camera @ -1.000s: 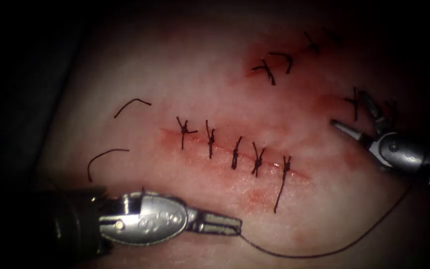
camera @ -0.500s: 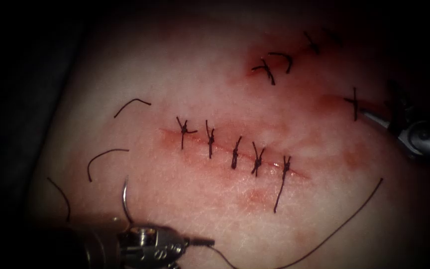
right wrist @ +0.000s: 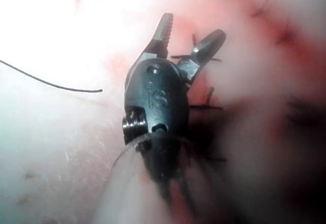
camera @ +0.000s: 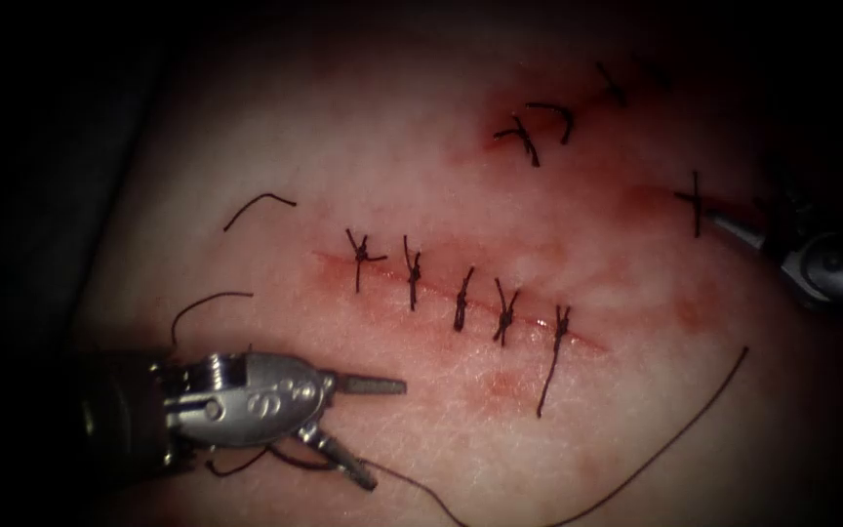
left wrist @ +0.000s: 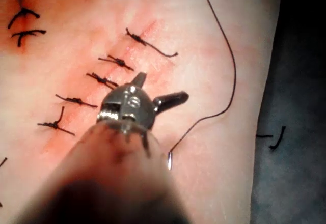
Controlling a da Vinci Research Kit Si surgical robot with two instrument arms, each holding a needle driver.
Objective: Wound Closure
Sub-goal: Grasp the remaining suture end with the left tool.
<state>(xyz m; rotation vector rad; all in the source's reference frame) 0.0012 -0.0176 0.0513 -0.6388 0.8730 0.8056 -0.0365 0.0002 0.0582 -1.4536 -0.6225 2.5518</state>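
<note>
Looking down from the endoscope, the tissue [camera: 392, 146] carries a long cut [camera: 534, 320] across its middle, closed by five knotted stitches [camera: 461, 301], with red fluid [camera: 501, 385] smeared just near of it. More stitched cuts sit far and to the right. Two cut ends of thread [camera: 260, 203] lie loose to the left of the cut. The left tool [camera: 388, 435] sits near and left of the cut. Its fingers [camera: 373, 385] are spread wide, one pointing right and one angled toward the near edge, and they grasp nothing. The thread [camera: 734, 363] starts close to the lower finger, dips toward the near edge and climbs away to the right, ending free on the tissue. The right tool [camera: 748, 210] is at the far right, beside a single stitch, well apart from the thread.

From the left wrist, the left tool [left wrist: 162, 87] hovers over the row of stitches with its fingers released. The thread [left wrist: 234, 76] curves down to a short shiny end of the needle [left wrist: 169, 161], which lies just beside the shaft. The rest of the needle is hidden, so whether it enters the tissue cannot be told.

From the right wrist, the right tool [right wrist: 192, 26] has its fingers [right wrist: 164, 28] parted and empty above a stitched cut, and a loose length of thread lies off to one side.
</note>
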